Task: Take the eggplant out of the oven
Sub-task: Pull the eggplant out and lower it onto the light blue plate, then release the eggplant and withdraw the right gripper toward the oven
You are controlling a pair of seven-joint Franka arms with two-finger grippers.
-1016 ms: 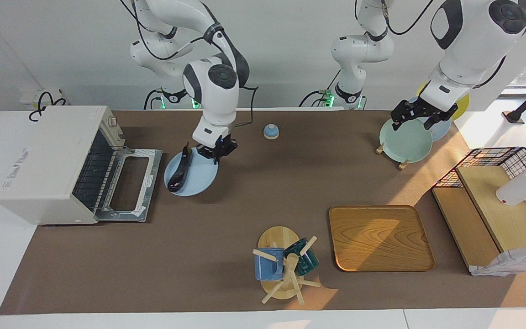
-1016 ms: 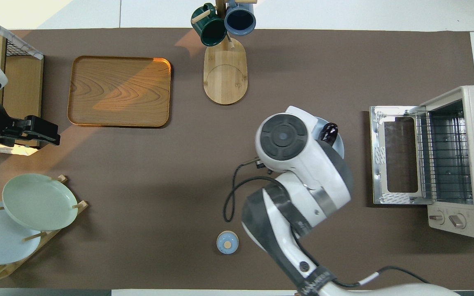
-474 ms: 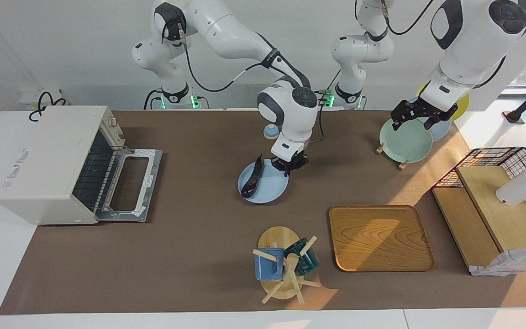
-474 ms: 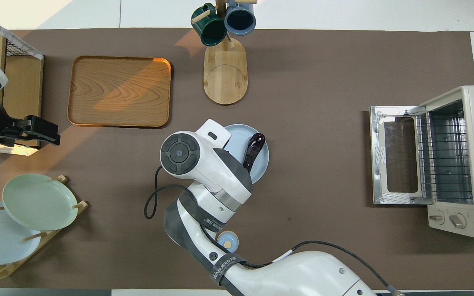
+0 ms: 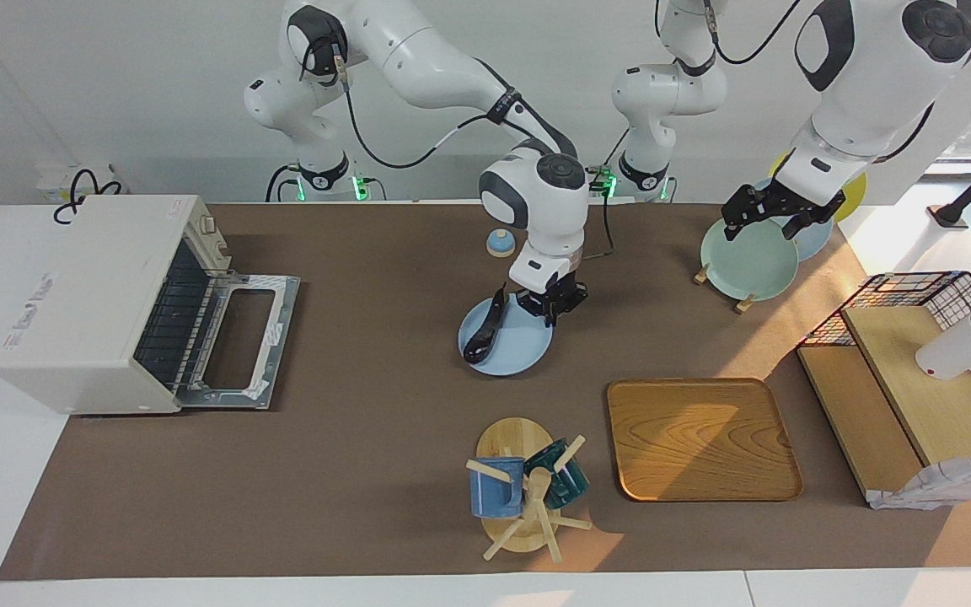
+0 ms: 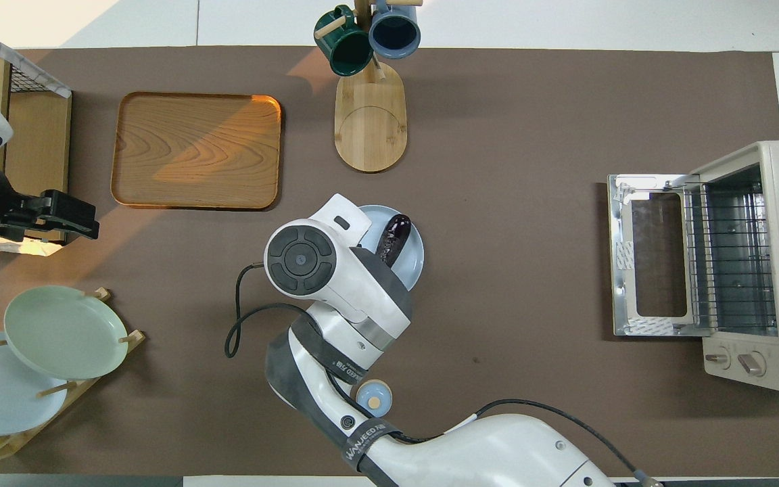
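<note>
The dark purple eggplant (image 5: pixel 485 327) lies on a light blue plate (image 5: pixel 519 350), outside the oven. My right gripper (image 5: pixel 551 305) is opening at the plate's rim on the side nearer the robots, low over the middle of the table. In the overhead view the eggplant (image 6: pixel 393 237) and the plate (image 6: pixel 413 262) show beside the right arm, which hides the gripper. The cream-white oven (image 5: pixel 89 303) stands at the right arm's end of the table with its door (image 5: pixel 237 341) dropped open and its rack bare (image 6: pixel 734 257). My left gripper (image 5: pixel 776 215) waits high by the wire shelf.
A wooden tray (image 5: pixel 700 438) and a mug tree (image 5: pixel 528 493) with two mugs lie farther from the robots than the plate. A small blue bell (image 5: pixel 500 243) sits near the robots. A plate rack (image 5: pixel 747 257) and a wire shelf (image 5: pixel 915 371) stand at the left arm's end.
My right gripper carried the plate with the eggplant from in front of the oven to the table's middle, then slightly farther toward the left arm's end. The left arm has not moved.
</note>
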